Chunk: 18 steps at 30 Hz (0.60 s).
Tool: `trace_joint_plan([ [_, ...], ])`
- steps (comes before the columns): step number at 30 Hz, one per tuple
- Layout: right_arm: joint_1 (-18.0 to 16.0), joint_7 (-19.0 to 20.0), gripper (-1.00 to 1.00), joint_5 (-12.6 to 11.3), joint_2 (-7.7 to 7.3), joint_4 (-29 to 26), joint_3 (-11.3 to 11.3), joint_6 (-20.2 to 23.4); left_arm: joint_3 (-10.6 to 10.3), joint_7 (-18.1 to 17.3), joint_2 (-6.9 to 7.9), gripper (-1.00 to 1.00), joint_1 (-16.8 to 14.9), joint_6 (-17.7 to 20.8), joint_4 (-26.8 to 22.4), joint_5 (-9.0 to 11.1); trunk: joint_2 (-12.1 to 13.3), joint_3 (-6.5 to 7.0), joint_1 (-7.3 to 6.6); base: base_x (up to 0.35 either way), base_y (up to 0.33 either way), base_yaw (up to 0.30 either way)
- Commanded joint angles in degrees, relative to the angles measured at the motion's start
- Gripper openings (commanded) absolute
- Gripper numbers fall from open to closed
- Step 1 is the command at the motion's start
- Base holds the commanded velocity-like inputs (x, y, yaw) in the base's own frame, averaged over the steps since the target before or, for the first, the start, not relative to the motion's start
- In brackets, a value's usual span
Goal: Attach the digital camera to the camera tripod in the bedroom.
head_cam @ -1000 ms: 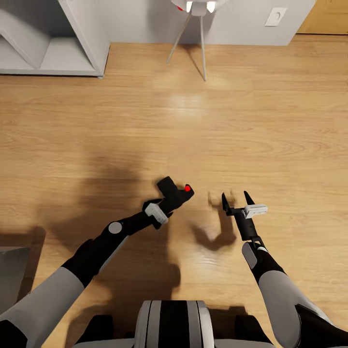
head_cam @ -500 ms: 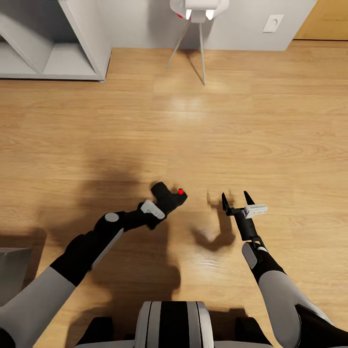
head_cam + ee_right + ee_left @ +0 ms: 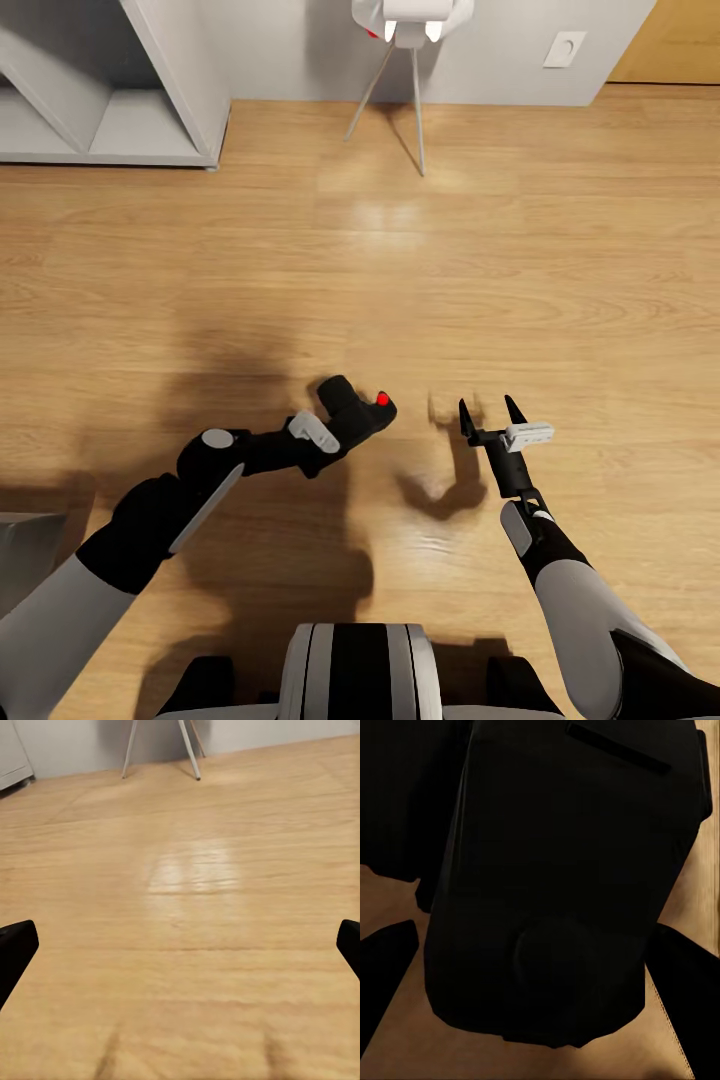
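The digital camera [image 3: 355, 412] is held in the left gripper [image 3: 335, 425], whose fingers are clamped on its black body; it is carried low above the floor, just ahead of the robot's base, its red button turned up. In the left wrist view the dark body [image 3: 555, 885] is seen close against the lens. The right gripper [image 3: 490, 412] is held beside it, well apart, with its fingers spread and nothing between them.

So the pick-up can be judged done, while the mounting is left (no tripod head is shown to receive the camera, so a drive to it is probably still needed).

Farther on, a light wood floor [image 3: 420, 270] with a pale glare patch is spread out. At the pale grey wall a white lamp [image 3: 410, 20] on thin splayed legs is stood, a grey shelf unit [image 3: 130, 110] to its left and a wall socket [image 3: 567, 48] to its right.
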Motion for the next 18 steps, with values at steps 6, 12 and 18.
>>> trace_joint_plan([
  [6, -0.04, 0.63, 1.00, -0.33, 0.04, 0.02, -0.31, 0.00, -0.10, -0.55, 0.04, -1.00, -0.04, 0.74, -1.03, 0.59, -0.01, -0.03, -0.01, 0.000, 0.000, 0.000],
  [12, -0.04, 0.68, 1.00, -0.31, 0.04, 0.02, -0.27, 0.00, -0.07, -0.75, 0.13, -1.00, -0.02, 1.57, -2.52, 0.63, 0.03, 0.64, -0.09, 0.000, 0.000, 0.000],
  [18, -0.04, 0.72, 1.00, -0.30, 0.04, 0.02, -0.26, 0.00, -0.09, -1.77, 1.34, -1.00, -0.02, 4.21, -5.36, 0.64, 0.11, 1.97, -0.24, 0.000, 0.000, 0.000],
])
